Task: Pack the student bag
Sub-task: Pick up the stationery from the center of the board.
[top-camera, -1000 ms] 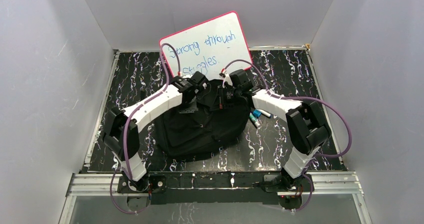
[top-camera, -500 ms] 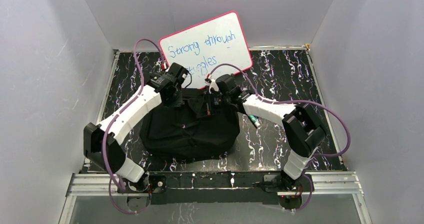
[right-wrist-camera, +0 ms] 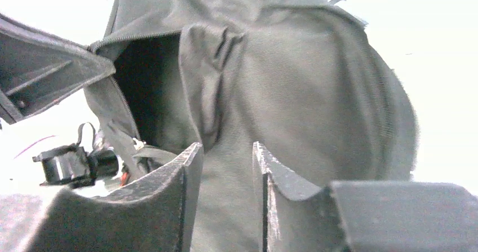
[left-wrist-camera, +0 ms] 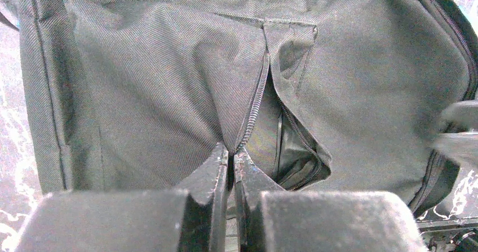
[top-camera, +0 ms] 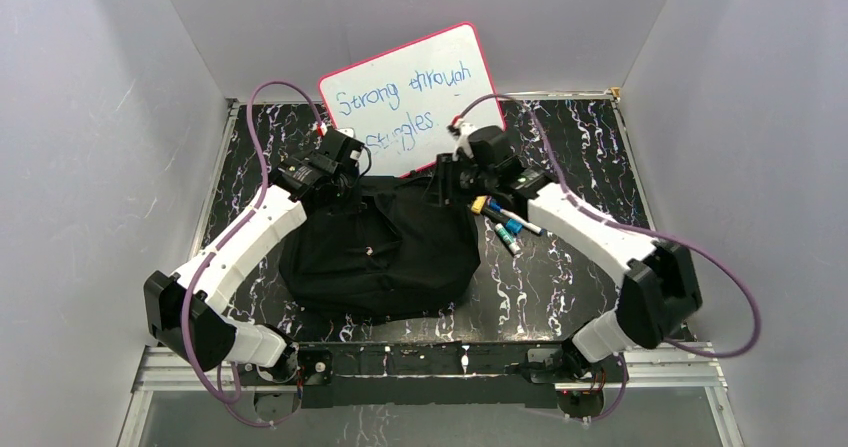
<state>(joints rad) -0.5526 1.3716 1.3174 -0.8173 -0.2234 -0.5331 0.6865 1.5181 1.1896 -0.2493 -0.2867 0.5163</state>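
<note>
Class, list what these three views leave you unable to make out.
- Student bag contents: left wrist view, fabric hides all beyond the zipper gap.
- Whiteboard second line: top view, letters in its middle are smudged.
- Markers labels: top view, too small.
- Right wrist surroundings: washed out by glare.

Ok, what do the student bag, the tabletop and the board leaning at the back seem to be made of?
The student bag: matte black woven cloth, likely synthetic; a fine diagonal weave and soft folds show close up. The tabletop: hard smooth black surface with white marble veining; stone or printed laminate, cannot tell. The board: glossy white sheet with marker writing, pink rim, probably plastic.
</note>
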